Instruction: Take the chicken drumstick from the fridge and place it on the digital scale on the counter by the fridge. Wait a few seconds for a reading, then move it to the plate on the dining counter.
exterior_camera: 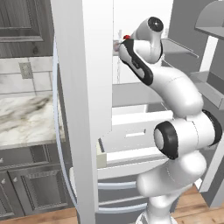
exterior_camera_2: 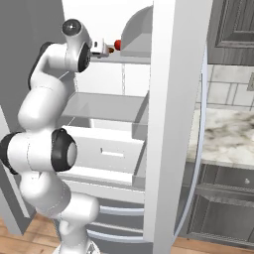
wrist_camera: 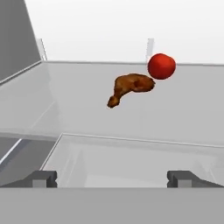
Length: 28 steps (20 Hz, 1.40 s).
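Jaws: spread wide, nothing held
Chicken drumstick (wrist_camera: 131, 86): seen ahead of gripper (wrist_camera: 112, 178) on fridge shelf (wrist_camera: 65, 105), bone end nearer and left, red fruit (wrist_camera: 162, 66) touching behind

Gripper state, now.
Gripper: open, holding nothing; the chicken drumstick lies ahead on the fridge shelf, beside a red fruit.
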Tool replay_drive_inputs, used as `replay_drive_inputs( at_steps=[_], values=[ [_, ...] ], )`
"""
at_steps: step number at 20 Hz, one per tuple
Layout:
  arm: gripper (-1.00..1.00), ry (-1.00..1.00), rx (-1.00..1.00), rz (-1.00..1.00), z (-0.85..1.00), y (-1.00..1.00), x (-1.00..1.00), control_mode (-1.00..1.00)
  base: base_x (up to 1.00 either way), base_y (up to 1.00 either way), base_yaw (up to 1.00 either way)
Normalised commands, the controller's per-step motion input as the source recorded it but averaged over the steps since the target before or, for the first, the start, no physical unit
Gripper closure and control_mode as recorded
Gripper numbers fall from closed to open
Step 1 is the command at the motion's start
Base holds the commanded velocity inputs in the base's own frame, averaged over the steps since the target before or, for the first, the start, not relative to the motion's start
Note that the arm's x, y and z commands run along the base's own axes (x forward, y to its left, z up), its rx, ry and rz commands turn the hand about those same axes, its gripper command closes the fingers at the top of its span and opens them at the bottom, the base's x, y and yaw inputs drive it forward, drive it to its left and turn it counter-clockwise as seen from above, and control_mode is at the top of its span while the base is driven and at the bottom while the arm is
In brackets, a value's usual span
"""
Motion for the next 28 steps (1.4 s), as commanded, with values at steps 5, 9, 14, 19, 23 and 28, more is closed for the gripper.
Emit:
replay_drive_inputs(
  at_steps=[5,9,14,19,23,28],
  values=[
    [-1.00,0.02,0.00,0.00,0.00,0.08,0.51,-1.00,0.00,0.00,0.00],
    [-1.00,0.09,0.00,0.00,0.00,0.10,0.54,-1.00,0.00,0.00,0.00],
    [-1.00,0.13,0.00,-0.06,0.00,0.11,0.52,-1.00,0.00,0.00,0.00],
    [-1.00,0.10,0.00,-0.09,0.00,0.10,0.59,-1.00,0.00,0.00,0.00],
    [-1.00,0.00,0.00,-0.03,-0.09,0.04,0.47,-1.00,0.00,0.00,0.00],
    [-1.00,0.00,-0.01,0.00,-0.22,0.01,0.39,-1.00,0.00,0.00,0.00]
  ],
)
